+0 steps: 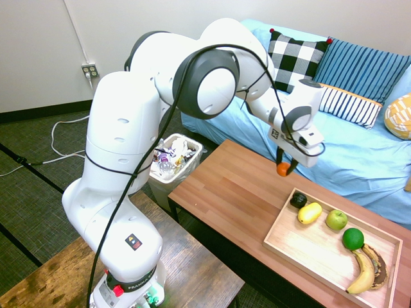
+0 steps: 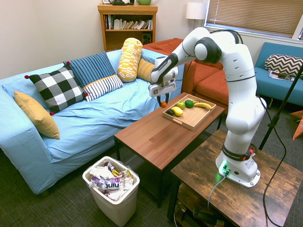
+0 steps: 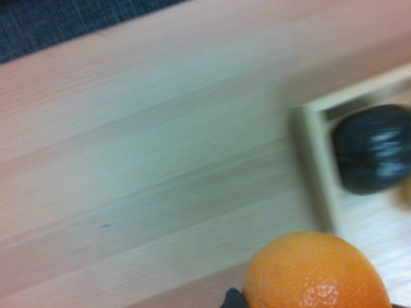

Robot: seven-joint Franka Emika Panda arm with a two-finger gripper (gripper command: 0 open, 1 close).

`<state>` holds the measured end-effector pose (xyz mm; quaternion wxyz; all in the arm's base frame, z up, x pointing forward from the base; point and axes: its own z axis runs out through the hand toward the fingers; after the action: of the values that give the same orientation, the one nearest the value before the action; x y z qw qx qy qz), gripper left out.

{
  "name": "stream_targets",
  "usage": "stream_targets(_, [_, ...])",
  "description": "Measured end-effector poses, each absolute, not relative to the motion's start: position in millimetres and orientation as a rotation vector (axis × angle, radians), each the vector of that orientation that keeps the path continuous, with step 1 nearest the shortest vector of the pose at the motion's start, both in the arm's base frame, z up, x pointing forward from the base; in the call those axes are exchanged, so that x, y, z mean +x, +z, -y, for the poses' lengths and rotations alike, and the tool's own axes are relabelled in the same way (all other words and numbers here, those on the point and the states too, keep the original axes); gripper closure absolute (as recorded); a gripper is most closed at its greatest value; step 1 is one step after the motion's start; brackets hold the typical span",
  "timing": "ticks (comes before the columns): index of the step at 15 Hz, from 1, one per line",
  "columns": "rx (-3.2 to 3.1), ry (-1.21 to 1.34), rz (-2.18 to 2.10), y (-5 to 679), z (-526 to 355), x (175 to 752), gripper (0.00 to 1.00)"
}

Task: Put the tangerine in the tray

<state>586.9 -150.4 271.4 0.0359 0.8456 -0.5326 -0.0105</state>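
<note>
One tangerine in gripper

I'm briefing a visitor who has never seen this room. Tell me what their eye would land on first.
First the big white arm reaching over the wooden coffee table, its gripper shut on the tangerine, held in the air just short of the tray. Next the tray itself, at the table's end, holding a lemon, a green apple, a lime and a banana. Behind stretches the blue sofa with its patterned cushions.

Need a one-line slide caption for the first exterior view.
End effector holds the tangerine above the coffee table, just short of the fruit-filled tray.
</note>
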Motion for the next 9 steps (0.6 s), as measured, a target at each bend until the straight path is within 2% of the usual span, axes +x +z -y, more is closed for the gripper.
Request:
stream_targets(4, [2.486, -0.051, 1.76, 272, 265, 539, 1.0])
stream_targets(9, [2.383, -0.117, 1.82, 210, 349, 494, 1.0])
